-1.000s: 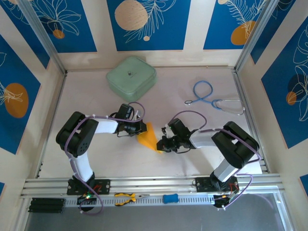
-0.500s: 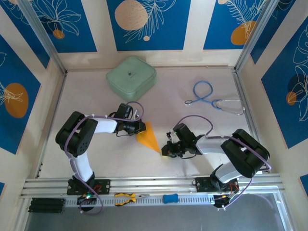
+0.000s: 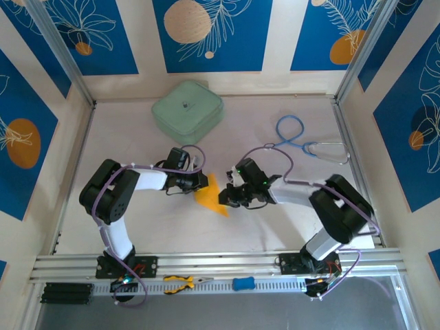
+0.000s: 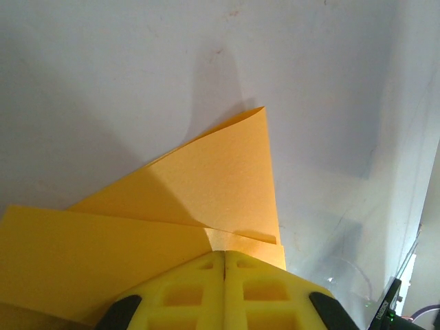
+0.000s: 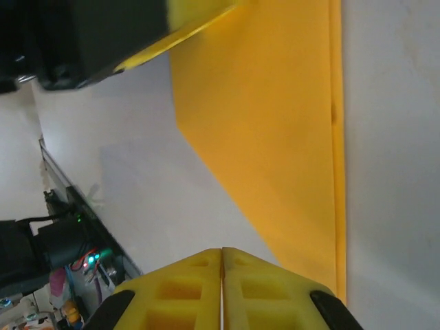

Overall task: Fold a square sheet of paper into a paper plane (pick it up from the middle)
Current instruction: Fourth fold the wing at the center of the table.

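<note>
The orange-yellow paper [image 3: 210,195] lies partly folded at mid-table, a pointed wedge with its tip toward 5 o'clock. The left gripper [image 3: 200,183] meets it at 10 o'clock. In the left wrist view its jaws are closed flat together on the paper's near corner, where the layers converge. The right gripper [image 3: 225,198] sits at the paper's 3 o'clock edge. Its jaws are slightly apart, and no paper is pinched between them. A mint-green case [image 3: 187,108] rests at 11 o'clock and a blue stethoscope [image 3: 302,141] at 2 o'clock, both well apart from the paper.
</note>
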`<move>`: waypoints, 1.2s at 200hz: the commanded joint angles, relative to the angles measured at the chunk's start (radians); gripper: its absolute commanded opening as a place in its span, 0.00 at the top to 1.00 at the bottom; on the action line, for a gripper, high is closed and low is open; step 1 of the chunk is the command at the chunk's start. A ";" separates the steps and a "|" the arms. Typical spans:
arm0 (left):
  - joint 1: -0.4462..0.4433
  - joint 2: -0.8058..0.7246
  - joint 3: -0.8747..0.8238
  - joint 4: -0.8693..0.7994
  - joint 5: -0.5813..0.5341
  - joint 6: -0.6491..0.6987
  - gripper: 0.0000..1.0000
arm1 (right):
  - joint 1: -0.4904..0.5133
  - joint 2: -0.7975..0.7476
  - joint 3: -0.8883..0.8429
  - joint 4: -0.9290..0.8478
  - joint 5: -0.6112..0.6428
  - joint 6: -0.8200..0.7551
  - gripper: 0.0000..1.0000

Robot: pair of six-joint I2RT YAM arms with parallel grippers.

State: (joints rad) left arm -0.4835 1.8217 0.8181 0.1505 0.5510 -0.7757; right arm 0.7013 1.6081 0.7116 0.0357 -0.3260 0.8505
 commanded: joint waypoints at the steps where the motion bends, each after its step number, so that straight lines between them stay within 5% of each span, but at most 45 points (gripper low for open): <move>1: 0.018 0.036 -0.032 -0.042 -0.059 0.023 1.00 | 0.013 0.085 0.002 0.000 -0.036 0.002 0.89; 87: 0.019 0.034 -0.033 -0.035 -0.057 0.007 1.00 | 0.010 -0.136 -0.282 -0.024 -0.010 0.080 0.88; 181: 0.019 0.010 -0.050 -0.019 -0.044 -0.018 1.00 | 0.052 -0.299 -0.202 -0.102 0.124 0.279 0.63; 240: 0.019 0.009 -0.054 -0.008 -0.039 -0.024 1.00 | 0.086 -0.309 -0.237 -0.084 0.226 0.361 0.61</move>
State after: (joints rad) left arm -0.4793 1.8206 0.7963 0.1974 0.5594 -0.8059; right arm 0.7780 1.3220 0.4961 -0.0498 -0.1535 1.1500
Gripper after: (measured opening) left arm 0.064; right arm 0.384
